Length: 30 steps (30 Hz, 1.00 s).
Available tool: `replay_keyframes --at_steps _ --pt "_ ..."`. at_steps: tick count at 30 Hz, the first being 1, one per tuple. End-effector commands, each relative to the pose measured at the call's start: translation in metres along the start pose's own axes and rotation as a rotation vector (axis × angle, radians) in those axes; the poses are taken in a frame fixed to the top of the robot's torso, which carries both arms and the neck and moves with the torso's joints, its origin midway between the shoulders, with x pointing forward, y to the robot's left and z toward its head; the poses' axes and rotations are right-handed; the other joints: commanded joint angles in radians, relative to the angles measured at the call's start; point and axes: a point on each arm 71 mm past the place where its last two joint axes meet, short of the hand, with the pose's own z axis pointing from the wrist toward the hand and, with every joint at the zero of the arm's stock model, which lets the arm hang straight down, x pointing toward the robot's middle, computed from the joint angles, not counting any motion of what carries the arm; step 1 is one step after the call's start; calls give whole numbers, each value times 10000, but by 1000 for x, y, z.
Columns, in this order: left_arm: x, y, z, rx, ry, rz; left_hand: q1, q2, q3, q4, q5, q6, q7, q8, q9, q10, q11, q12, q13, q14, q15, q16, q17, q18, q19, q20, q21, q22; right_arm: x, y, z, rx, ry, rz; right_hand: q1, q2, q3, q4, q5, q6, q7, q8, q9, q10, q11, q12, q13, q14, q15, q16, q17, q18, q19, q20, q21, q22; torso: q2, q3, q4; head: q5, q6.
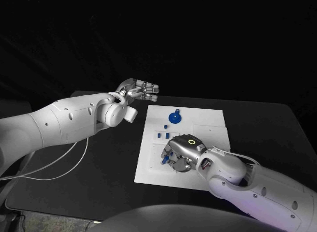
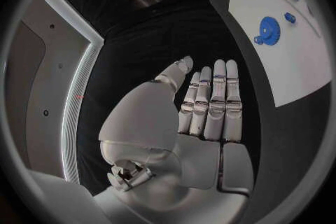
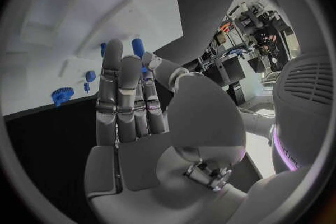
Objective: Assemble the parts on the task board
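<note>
The right hand (image 1: 180, 153) pinches a blue part (image 3: 138, 48) over the task board (image 1: 200, 121), while the left hand (image 1: 137, 90) beside the board has its fingers (image 2: 218, 95) straight, side by side, holding nothing.

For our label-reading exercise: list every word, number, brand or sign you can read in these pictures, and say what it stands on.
No text can be read.
The task board bears no legible marks.
The right hand carries a small lit ring, not a letter or number.
The left hand shows no writing.
</note>
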Motion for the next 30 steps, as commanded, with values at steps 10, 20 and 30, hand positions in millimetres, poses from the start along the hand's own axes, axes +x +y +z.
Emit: replay_keyframes --at_steps 10,20,30 --pt "1 -1 0 117 158 -75 9 -2 11 45 -30 0 5 -20 -1 -30 -10 41 10 -61 -25 -25 7 -46 87 5 -60 -12 7 2 3 -33 102 -172 -24 99 -24 -65 29 65 21 37 10 403 -305 25 39 2 -98 -69 15 133 6 -41 -71 25 -6 -12 7 15 -45" --pt "2 -1 0 110 190 -84 9 -2 11 45 -30 0 5 -20 -1 -30 -10 41 10 -61 -25 -25 7 -46 87 5 -60 -12 8 2 6 58 70 -278 -37 104 -20 -80 28 68 21 35 9 408 -307 25 39 2 -101 -71 20 127 4 -44 -86 38 -6 -14 12 18 -48" --pt "4 -1 1 110 235 -96 9 -2 11 45 -30 0 5 -20 -1 -30 -10 41 10 -61 -25 -25 7 -46 87 5 -60 -12 10 2 8 175 139 -382 -53 111 -1 -99 26 71 20 37 9 408 -307 25 38 1 -106 -76 28 120 17 -54 -103 63 -8 -10 8 37 -41"
